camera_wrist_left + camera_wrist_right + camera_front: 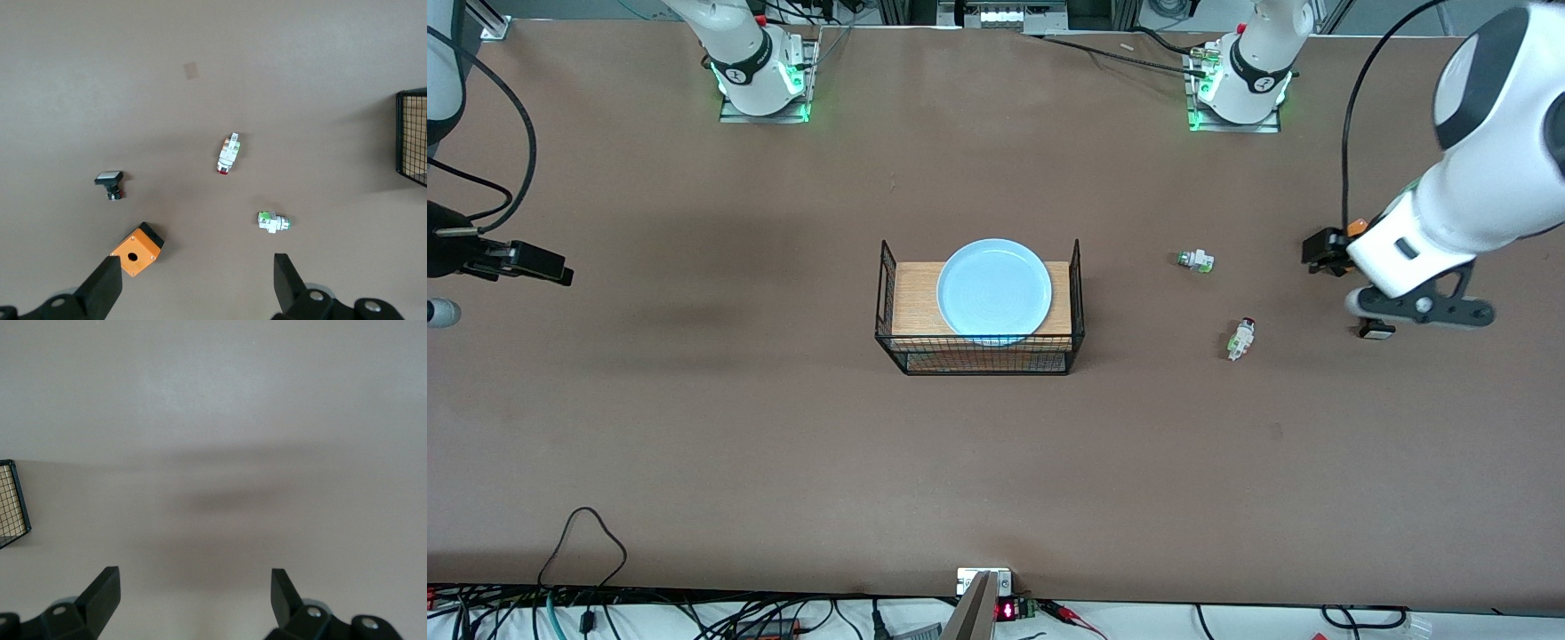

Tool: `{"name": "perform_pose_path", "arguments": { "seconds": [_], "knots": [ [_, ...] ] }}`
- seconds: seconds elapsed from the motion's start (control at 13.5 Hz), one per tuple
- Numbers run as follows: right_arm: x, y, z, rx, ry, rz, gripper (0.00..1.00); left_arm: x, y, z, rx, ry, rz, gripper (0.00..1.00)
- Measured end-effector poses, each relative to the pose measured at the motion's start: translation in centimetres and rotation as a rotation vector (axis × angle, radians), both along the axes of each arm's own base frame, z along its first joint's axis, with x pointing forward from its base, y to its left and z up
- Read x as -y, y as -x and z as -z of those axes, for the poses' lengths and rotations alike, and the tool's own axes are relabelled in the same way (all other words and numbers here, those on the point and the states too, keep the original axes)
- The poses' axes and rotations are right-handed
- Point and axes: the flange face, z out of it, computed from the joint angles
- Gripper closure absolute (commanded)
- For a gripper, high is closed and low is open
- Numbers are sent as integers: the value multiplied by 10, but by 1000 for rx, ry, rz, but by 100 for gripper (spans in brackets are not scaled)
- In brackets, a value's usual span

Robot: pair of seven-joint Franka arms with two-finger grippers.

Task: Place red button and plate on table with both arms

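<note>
The pale blue plate [994, 292] lies on the wooden top of a black wire rack [980, 354] in the middle of the brown table [996, 480]. The red button [1240, 338] lies on its side on the table, toward the left arm's end, clear of the rack. In the left wrist view the red button [228, 153] shows ahead of my left gripper [197, 263], which hangs open and empty above the table. My right gripper [193, 577] is open and empty over bare table at the right arm's end, with its hand [529, 260] well off from the rack.
A green-capped switch [1196, 260] lies farther from the front camera than the red button. A black switch with a white cap [110, 183] and an orange box [137, 250] sit under the left hand. The rack's corner [10, 507] shows in the right wrist view.
</note>
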Motion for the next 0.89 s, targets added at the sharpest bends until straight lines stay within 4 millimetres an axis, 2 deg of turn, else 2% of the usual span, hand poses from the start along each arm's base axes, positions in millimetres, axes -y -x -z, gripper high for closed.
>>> {"name": "perform_pose_path", "arguments": {
  "seconds": [0.22,0.67,0.89],
  "knots": [
    [2,0,-12,22,3,4,0,-15,4,-21,63,36,-61,0],
    [-1,4,-17,-5,23,-7,0,-31,30,-16,143,34,-97,0],
    [-1,6,-17,-24,36,-12,0,-40,36,-15,123,29,-130,0]
  ]
}}
